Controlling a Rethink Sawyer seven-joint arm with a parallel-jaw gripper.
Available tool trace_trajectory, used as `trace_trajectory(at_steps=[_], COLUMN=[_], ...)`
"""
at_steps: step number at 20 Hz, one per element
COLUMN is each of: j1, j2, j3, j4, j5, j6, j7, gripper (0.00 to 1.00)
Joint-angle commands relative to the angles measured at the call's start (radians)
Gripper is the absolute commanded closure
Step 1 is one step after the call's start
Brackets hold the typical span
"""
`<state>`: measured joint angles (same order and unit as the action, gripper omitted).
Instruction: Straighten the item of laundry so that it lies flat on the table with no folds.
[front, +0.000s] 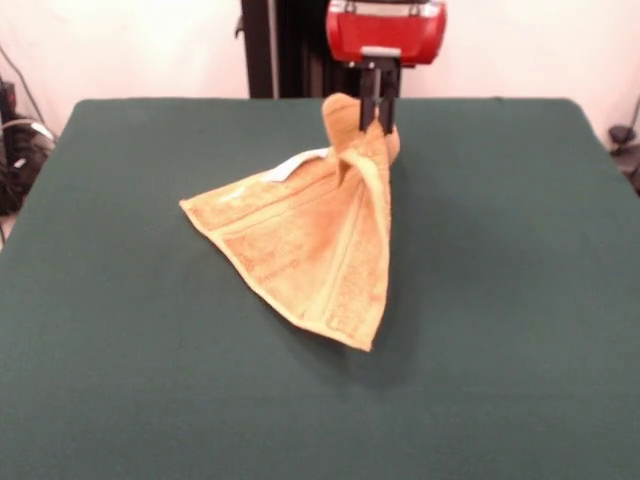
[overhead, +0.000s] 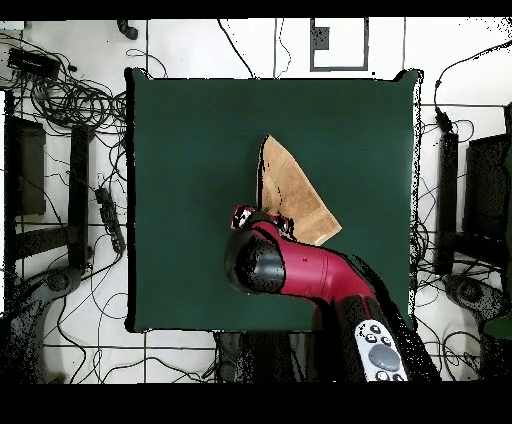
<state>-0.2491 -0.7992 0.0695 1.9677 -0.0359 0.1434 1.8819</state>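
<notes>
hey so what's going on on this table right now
The red and black Sawyer arm has its gripper shut on a pinch of the tan-orange towel, holding that part up off the dark green table. The towel hangs from the grip like a tent, with its lower edges and corners resting on the tabletop and a small white tag showing near the top. It is not yet flat; folds run down from the pinched spot.
</notes>
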Motion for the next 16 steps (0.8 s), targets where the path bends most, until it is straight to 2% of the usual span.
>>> trace_trajectory(at_steps=[1, 5, 9, 16], j1=[-0.05, -0.041, 0.125, 0.277], j2=[0.111, 0.127, 0.109, 0.137], j3=[0.151, 0.142, -0.034, -0.095], j4=[0.05, 0.043, 0.043, 0.091], j5=[0.057, 0.048, 0.113, 0.281], j6=[-0.102, -0.124, -0.167, -0.262], j7=[0.215, 0.214, 0.29, 0.385], gripper=[1.0, 1.0, 1.0, 1.0])
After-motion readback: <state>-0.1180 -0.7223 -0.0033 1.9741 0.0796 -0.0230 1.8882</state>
